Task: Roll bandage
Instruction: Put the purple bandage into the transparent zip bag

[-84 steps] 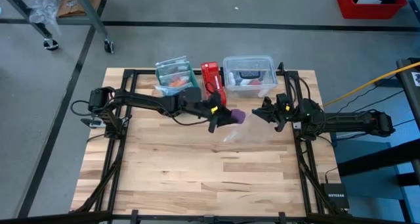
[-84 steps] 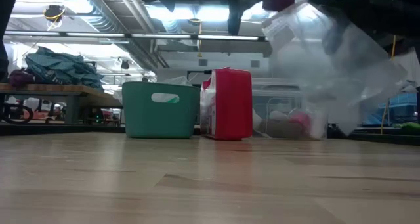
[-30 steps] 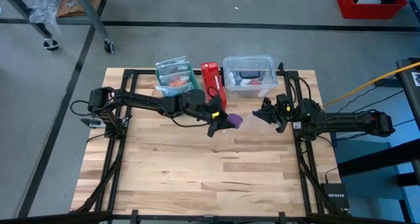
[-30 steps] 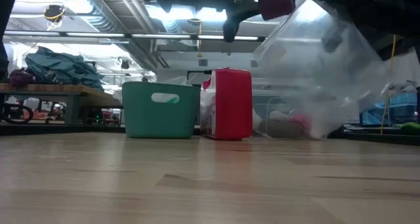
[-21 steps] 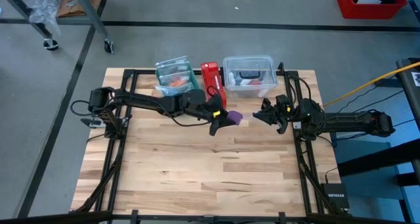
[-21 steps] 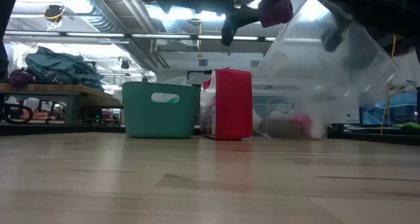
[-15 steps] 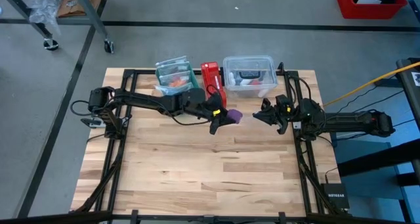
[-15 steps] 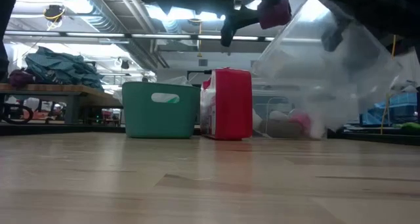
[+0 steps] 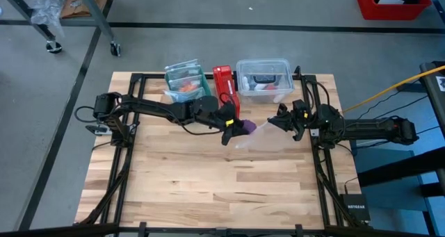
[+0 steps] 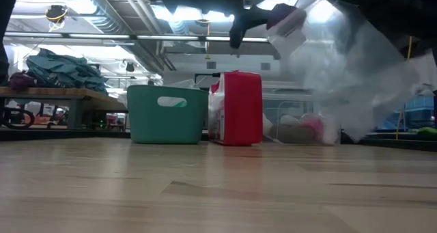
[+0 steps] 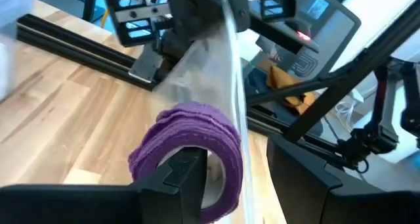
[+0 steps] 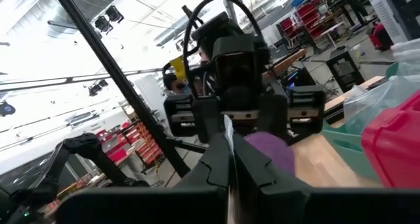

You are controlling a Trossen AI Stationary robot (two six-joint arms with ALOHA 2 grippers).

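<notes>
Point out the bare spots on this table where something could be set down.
The near half of the table is bare wood. Crowded: the far edge holds the green bin, red box and clear tub; mid-table, both grippers meet around the bandage and clear bag.

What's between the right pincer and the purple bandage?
A clear plastic bag, pinched by the right pincer, spans across to the bandage; the high view shows it.
</notes>
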